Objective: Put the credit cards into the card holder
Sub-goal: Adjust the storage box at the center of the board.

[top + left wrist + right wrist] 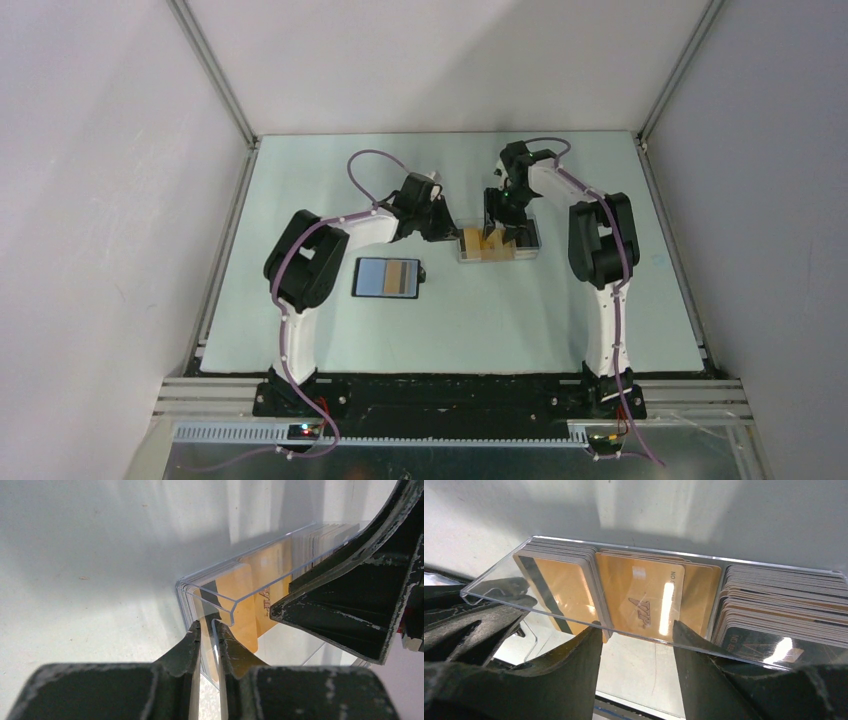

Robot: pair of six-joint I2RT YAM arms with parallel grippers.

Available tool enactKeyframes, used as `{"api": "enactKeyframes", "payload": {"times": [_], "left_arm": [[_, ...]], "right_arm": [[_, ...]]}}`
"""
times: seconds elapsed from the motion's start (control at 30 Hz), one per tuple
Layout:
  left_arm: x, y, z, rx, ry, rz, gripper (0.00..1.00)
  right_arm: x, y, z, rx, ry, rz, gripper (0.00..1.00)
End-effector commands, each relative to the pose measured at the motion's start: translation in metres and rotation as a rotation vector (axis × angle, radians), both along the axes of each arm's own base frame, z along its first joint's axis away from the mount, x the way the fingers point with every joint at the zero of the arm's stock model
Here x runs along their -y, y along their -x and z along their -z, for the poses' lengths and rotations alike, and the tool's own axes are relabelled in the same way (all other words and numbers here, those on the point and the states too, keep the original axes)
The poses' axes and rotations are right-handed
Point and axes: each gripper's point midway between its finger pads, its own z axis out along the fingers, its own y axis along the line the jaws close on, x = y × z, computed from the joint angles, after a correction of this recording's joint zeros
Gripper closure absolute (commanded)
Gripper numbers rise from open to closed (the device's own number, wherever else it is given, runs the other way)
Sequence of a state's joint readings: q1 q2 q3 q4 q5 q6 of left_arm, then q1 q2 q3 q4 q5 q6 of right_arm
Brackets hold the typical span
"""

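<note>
Cards (639, 597): looked thin, stiff, slick; best pinched by upper edge.
Right hand (636, 627): stood wide at tray (499, 582).
Left hand (206, 626): narrow, pinched tray wall.

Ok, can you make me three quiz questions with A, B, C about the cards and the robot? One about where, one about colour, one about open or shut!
1. Where is the card holder?
A) lying apart from the clear tray, to its left in the top view
B) inside the tray
C) standing against the back wall

2. What colour are most credit cards in the tray?
A) green
B) orange
C) pink

3. How is the right tool?
A) shut tight
B) open, fingers apart
C) out of sight

Answers:
1 A, the top view shows it lying flat beside the tray.
2 B, orange faces show through the clear wall.
3 B, its own camera shows a wide gap between the fingers.
</note>
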State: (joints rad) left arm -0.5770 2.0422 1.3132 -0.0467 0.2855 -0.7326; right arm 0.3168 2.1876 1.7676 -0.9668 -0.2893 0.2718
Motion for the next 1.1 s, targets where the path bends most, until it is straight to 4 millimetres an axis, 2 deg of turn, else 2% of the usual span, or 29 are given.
{"api": "enactKeyframes", "payload": {"times": [0.0,0.17,0.33,0.5,0.57,0.73,0.93,1.07], "left_arm": [[-0.006,0.019,0.031,-0.069,-0.063,0.037,1.0],[-0.006,0.019,0.032,-0.07,-0.063,0.037,1.0],[-0.007,0.019,0.031,-0.066,-0.065,0.034,1.0],[-0.007,0.019,0.03,-0.063,-0.063,0.034,1.0],[-0.007,0.019,0.03,-0.064,-0.062,0.034,1.0],[-0.006,0.019,0.03,-0.066,-0.059,0.035,1.0],[-0.006,0.019,0.03,-0.064,-0.06,0.035,1.0],[-0.007,0.019,0.031,-0.067,-0.061,0.035,1.0]], "right_arm": [[-0.014,-0.011,-0.02,0.047,-0.087,0.0,0.43],[-0.021,-0.012,-0.023,0.053,-0.098,-0.011,0.45],[-0.03,-0.011,-0.033,0.089,-0.093,-0.041,0.41],[-0.039,-0.01,-0.023,0.045,-0.141,-0.043,0.4],[-0.043,-0.009,-0.018,0.029,-0.152,-0.046,0.42],[-0.049,-0.007,-0.009,0.006,-0.163,-0.041,0.56],[-0.05,-0.007,-0.003,0.0,-0.144,-0.042,0.59],[-0.05,-0.006,0.004,-0.019,-0.132,-0.039,0.67]]}}
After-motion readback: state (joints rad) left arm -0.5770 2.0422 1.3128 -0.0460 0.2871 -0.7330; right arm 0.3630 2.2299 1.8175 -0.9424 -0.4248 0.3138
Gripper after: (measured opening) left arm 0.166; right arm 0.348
